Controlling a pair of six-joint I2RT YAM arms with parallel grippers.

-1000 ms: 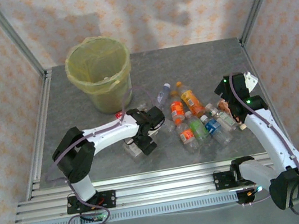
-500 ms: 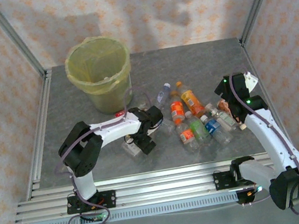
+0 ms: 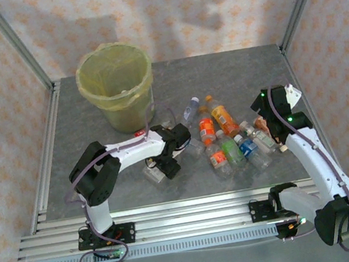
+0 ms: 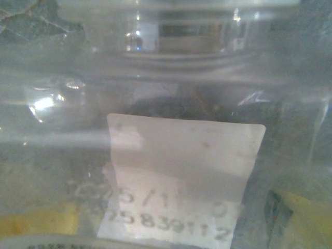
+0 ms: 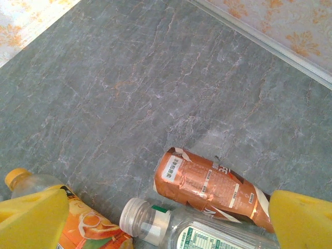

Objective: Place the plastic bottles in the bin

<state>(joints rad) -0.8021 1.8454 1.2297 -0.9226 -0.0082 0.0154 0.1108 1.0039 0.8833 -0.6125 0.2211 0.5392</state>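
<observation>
- Your left gripper point(image 4: 171, 220): one clear bottle point(image 4: 181, 78) between jaws; grip cannot be told.
- Your right gripper point(image 5: 168, 218): jaws released, three bottles point(image 5: 207, 184) point(image 5: 197, 236) point(image 5: 83, 225) beneath.
- One bin point(image 3: 122, 113) beyond left jaws.

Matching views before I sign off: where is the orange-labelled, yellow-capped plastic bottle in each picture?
Top external: the orange-labelled, yellow-capped plastic bottle lies right of centre, at the cluster's far edge.
Right wrist: bottom-left corner, cap towards upper left.
Shared landmark: the grey marbled tabletop beneath it.
</observation>
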